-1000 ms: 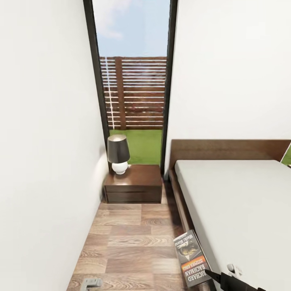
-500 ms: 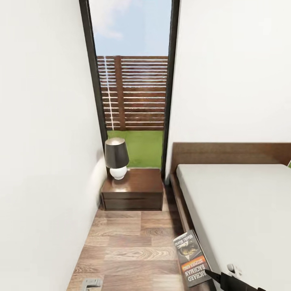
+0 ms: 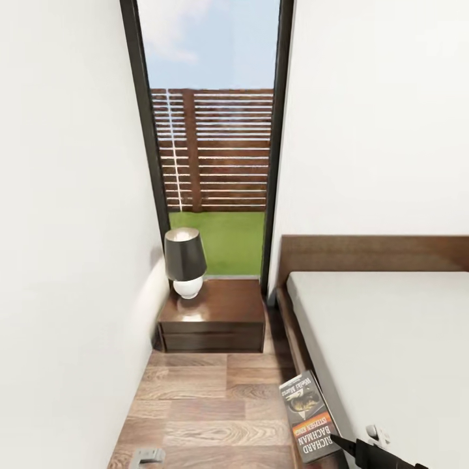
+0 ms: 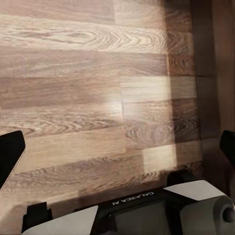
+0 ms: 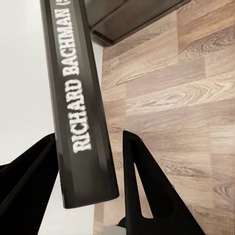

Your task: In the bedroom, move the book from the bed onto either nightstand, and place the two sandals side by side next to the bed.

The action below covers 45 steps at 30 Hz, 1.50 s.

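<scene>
The book (image 3: 307, 415), dark with an orange band and white "Richard Bachman" lettering, hangs over the wood floor beside the bed's edge. My right gripper (image 3: 342, 445) is shut on its lower end. The right wrist view has the book's spine (image 5: 81, 98) clamped between the two black fingers (image 5: 142, 186). The nightstand (image 3: 215, 316) stands ahead against the window wall, left of the bed (image 3: 391, 345). My left gripper (image 4: 117, 147) is open above bare floor, its tips far apart, and part of it appears low in the head view (image 3: 146, 456). The blue sandals are out of view.
A dark-shaded lamp with a white base (image 3: 184, 264) occupies the nightstand's left half. A white wall (image 3: 65, 260) closes the left side of a narrow floor strip (image 3: 208, 404). A tall dark-framed window (image 3: 212, 150) with a fence behind it lies straight ahead.
The whole picture has shifted: the camera has moved toward the nightstand, which now sits lower and larger. The book and right gripper keep their place in the view.
</scene>
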Available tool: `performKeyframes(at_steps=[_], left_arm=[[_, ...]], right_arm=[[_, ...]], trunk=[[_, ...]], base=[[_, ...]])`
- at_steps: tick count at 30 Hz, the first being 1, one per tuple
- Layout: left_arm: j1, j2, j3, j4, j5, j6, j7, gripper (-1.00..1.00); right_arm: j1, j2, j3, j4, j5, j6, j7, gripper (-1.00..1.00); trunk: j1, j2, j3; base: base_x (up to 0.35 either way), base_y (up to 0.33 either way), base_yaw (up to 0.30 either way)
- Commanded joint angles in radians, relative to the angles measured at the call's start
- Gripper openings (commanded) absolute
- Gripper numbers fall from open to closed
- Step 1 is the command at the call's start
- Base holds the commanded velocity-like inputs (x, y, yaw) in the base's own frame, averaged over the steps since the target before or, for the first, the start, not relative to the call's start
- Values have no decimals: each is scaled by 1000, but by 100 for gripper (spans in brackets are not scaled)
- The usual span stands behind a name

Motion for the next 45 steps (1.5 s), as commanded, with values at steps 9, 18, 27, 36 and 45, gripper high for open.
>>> performKeyframes(at_steps=[9,18,27,36,45], left_arm=[[-1,0,-8,1,9,-2,-3,100],[-1,0,-8,1,9,-2,-3,100],[-1,0,-8,1,9,-2,-3,100],[-1,0,-8,1,9,-2,-3,100],[-1,0,-8,1,9,-2,-3,100]], right_arm=[[-1,0,0,-1,-11,11,2,-100],[-1,0,0,0,-11,11,2,-100],[-1,0,0,-1,-11,11,2,-100],[-1,0,0,-1,-11,11,2,-100],[-1,0,0,-1,-11,11,2,-100]], trunk=[[1,-1,-1],[1,-1,-1],[1,-1,-1],[1,-1,-1],[1,-1,-1]], base=[[320,36,0],[330,1,0],[330,0,0],[320,0,0],[305,0,0]])
